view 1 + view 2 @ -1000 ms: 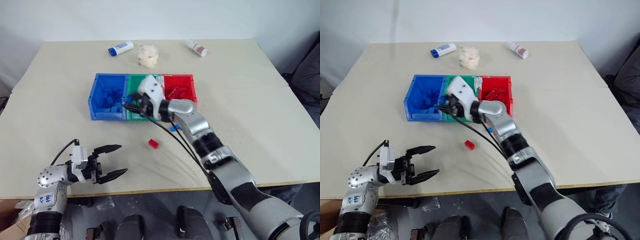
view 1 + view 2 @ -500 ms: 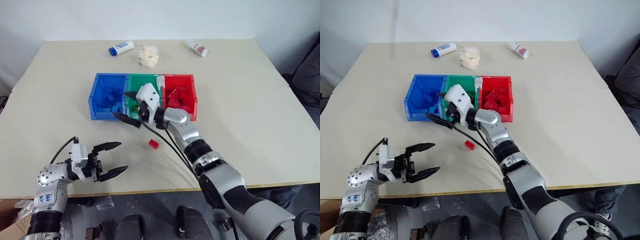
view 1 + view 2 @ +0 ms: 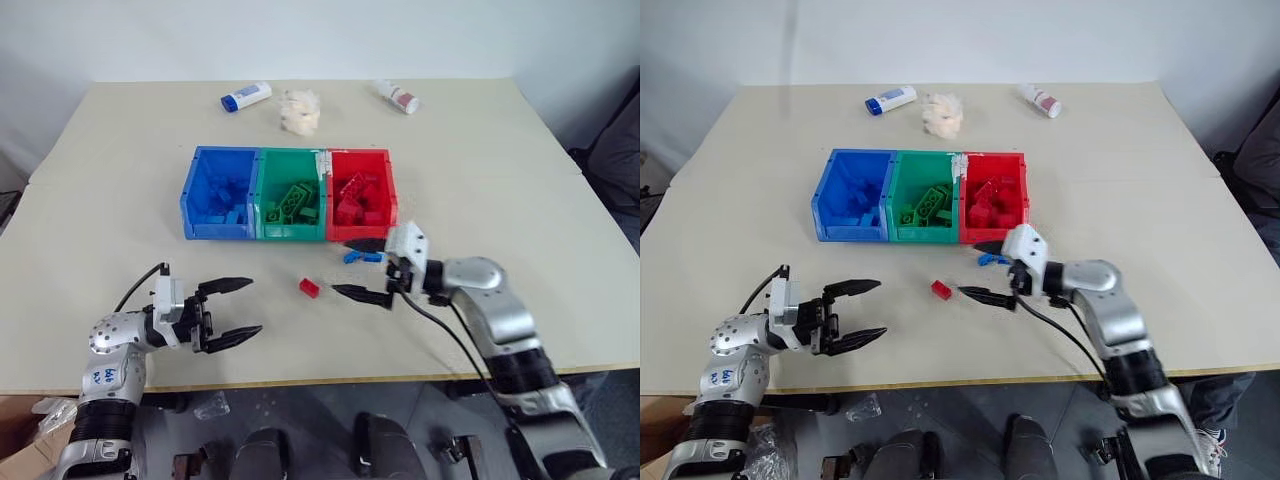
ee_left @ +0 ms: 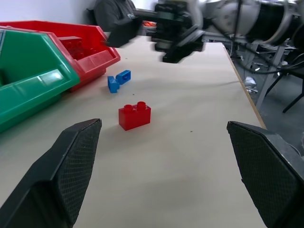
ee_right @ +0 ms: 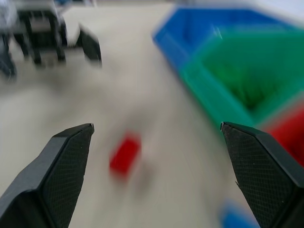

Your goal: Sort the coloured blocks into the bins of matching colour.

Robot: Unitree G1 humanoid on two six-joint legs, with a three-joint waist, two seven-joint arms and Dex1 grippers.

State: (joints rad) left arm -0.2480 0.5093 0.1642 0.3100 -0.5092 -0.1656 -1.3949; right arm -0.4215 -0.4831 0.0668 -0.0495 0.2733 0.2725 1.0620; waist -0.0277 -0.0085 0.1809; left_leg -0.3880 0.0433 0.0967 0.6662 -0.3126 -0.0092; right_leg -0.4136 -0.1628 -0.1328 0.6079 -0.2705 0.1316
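With red brick (image 3: 308,287) and blue bricks (image 3: 362,256) loose before bins (image 3: 291,235), we hold left gripper (image 3: 235,310) and right gripper (image 3: 366,270) agape, empty; careless sweep risks scattering them

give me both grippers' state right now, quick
Left gripper: open, holding nothing.
Right gripper: open, holding nothing, beside the small red studded plastic brick.

Three loose blocks (image 3: 308,287) lie before the bins (image 3: 290,236), the two blue ones close together.
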